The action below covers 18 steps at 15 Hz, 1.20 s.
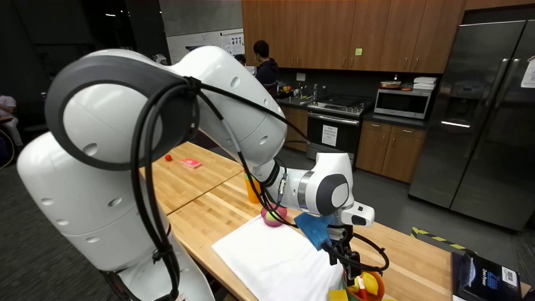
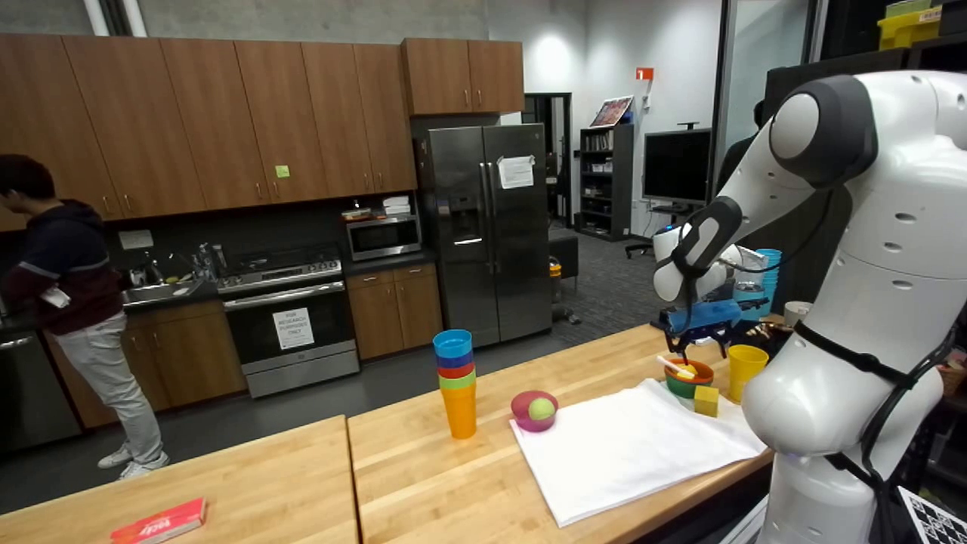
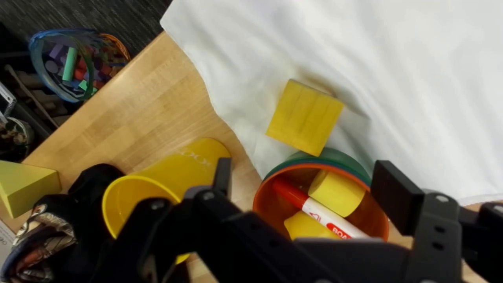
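Jaws apart, empty above orange bowl [image 3: 268, 209], marker [image 3: 320, 216] tilted inside: likely approach step, next move calls for descent.

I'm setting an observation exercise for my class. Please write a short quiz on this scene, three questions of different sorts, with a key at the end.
1. Fill in the blank: besides yellow pieces, the orange bowl holds a red-and-white ____.
2. True or false: the end effector is open.
3. Where is the lime-green ball? (a) on the microwave; (b) in the pink bowl; (c) in the yellow cup.

Key:
1. Marker.
2. True; in the wrist view its jaws stand apart.
3. b; both exterior views show it there.
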{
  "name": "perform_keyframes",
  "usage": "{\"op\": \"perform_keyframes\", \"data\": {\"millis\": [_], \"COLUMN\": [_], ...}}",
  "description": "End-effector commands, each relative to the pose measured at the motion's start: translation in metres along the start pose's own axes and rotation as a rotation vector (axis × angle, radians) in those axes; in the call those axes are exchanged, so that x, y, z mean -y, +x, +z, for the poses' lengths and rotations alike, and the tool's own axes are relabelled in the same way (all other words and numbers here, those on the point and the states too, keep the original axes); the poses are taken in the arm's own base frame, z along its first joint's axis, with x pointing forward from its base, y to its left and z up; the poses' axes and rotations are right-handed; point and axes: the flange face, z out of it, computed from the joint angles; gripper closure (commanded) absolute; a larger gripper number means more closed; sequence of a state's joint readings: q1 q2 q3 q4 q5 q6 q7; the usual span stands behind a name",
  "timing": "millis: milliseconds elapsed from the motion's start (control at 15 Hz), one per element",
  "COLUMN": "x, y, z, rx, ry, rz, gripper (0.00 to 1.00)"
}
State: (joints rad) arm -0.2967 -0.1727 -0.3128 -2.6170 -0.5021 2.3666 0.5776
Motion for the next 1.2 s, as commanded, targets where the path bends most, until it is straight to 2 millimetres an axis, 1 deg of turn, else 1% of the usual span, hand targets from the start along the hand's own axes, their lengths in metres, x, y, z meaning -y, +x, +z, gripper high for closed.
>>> {"op": "perform_keyframes", "data": {"millis": [0,267,533,800,933,1133], "x": [-0.002,-0.016,-0.038,-0.066,-0.079,-0.088], "y": [-0.004,-0.013,-0.023,-0.034,-0.039,-0.052], "z": [-0.003,0.007,0.022,0.039,0.048,0.063], "rx": [0.017,0.045,0.091,0.036,-0.025,-0.125], "ry": [-0.016,-0.039,-0.058,-0.082,-0.102,-0.109], "rz": [-0.025,-0.052,-0.080,-0.090,-0.079,-0.068], "gripper": [0.00,0.00,0.00,0.00,0.00,0.00]}}
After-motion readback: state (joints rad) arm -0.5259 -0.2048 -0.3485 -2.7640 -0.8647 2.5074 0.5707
